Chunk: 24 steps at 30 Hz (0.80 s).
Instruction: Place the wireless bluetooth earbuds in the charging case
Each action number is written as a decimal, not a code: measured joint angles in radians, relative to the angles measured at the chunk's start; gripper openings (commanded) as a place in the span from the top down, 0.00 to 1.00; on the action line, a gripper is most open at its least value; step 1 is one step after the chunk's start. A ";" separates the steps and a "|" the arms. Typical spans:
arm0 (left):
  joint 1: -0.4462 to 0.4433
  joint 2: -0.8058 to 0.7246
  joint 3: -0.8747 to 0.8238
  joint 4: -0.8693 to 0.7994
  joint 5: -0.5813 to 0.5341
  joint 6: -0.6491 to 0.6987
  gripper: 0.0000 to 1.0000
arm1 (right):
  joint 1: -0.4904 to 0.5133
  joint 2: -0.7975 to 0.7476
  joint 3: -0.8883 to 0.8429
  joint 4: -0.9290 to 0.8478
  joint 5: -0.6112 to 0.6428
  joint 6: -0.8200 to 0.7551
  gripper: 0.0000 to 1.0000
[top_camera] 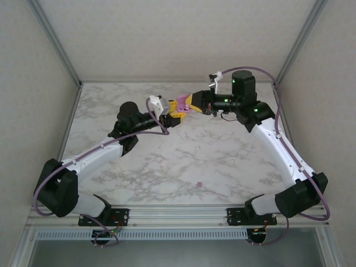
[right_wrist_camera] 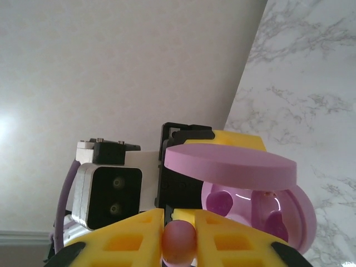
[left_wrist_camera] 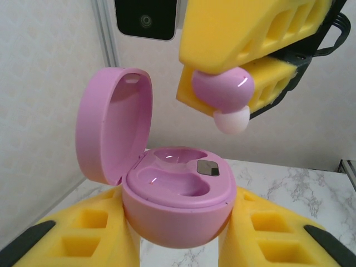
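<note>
1. The right gripper (right_wrist_camera: 179, 238) is drawn narrow, pinching one pink earbud (left_wrist_camera: 221, 92) between its yellow pads. In the right wrist view only the bud's rounded back shows in the gap. The left wrist view shows its white tip pointing down.
2. The earbud hangs above the right side of the pink charging case (left_wrist_camera: 178, 194), clear of it.
3. The left gripper (left_wrist_camera: 179, 236) is clamped on the case body, one yellow finger at each side. The lower frame edge cuts off both fingers.
4. The case lid (left_wrist_camera: 114, 125) stands open and upright at the left in the left wrist view. Two glossy wells and a small dark plate (left_wrist_camera: 207, 167) face up. In the right wrist view the lid covers part of the interior, and what the wells hold cannot be settled.
5. In the top view the two grippers meet tip to tip over the far middle of the marble table (top_camera: 139, 167). The case shows as a purple smudge and the bud cannot be made out.
6. Three specks lie on the table, well apart from the grippers: two pale (top_camera: 198, 149) (top_camera: 232, 162) and one pinkish (top_camera: 199, 183). All are too small to identify.
7. The left wrist's camera housing (right_wrist_camera: 111, 194) sits to the left of the case.
</note>
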 measured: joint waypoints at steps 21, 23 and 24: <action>0.000 0.003 0.006 -0.001 -0.003 -0.003 0.77 | 0.041 0.024 0.001 0.030 0.073 0.011 0.80; 0.000 0.003 0.006 -0.001 -0.004 -0.003 0.77 | 0.043 0.026 0.001 0.036 0.083 0.011 0.80; 0.000 0.003 0.008 -0.002 -0.004 -0.003 0.77 | 0.045 0.027 0.001 0.038 0.089 0.011 0.80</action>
